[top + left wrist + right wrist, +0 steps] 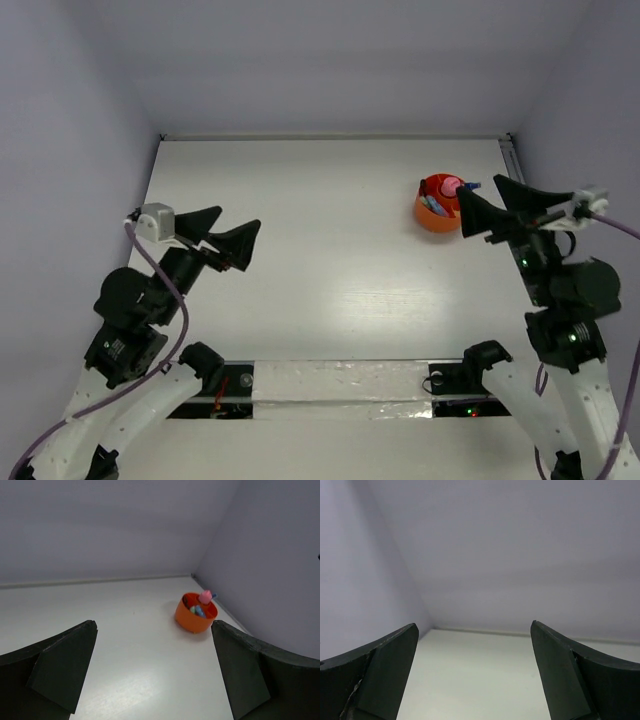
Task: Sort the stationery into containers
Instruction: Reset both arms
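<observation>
- Bowl (pixel 432 218) stands far right on the table (pixel 320 250), near the right wall (pixel 590 90). It is round, so no long axis to line up on.
- Stationery (pixel 443 195) lies inside it, pink-capped bottle (pixel 205 597) on top. I see nothing loose outside, so sorting looks finished.
- My right gripper (pixel 480 188): jaws spread wide, empty, just right of the bowl. This is the nearer arm.
- My left gripper (pixel 238 220): jaws spread wide, empty, well apart; bowl ahead and rightward.
- Open room lies leftward; the wall crowds the right.

Lab setup: white table (pixel 330 230) boxed by plain walls (pixel 350 60).
</observation>
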Available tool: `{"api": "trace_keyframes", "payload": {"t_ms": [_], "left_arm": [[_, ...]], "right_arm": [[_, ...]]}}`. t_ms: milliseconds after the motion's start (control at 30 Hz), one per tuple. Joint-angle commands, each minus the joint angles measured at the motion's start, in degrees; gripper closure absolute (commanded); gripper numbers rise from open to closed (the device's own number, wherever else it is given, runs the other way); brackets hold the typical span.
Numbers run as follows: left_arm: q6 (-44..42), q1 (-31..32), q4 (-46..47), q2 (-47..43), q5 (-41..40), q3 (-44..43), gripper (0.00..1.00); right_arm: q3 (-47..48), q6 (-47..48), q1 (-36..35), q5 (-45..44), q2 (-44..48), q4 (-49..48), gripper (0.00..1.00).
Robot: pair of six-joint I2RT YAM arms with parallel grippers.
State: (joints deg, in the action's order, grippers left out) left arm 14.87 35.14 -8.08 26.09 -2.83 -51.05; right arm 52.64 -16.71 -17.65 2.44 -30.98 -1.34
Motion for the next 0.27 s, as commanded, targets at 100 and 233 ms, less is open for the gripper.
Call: {"api": "trace_keyframes", "payload": {"t_ms": [100, 233], "left_arm": [[-1.69, -0.42, 5.44, -2.70, -4.46, -3.62, 0.01], [-0.46, -0.42, 6.05, -3.76, -4.38, -1.87, 0.01]], "right_arm": [[0.80, -2.89, 0.25, -0.67, 6.37, 6.79, 0.00], [-0.96, -2.71, 0.25, -1.91, 6.99, 6.97, 0.00]]}}
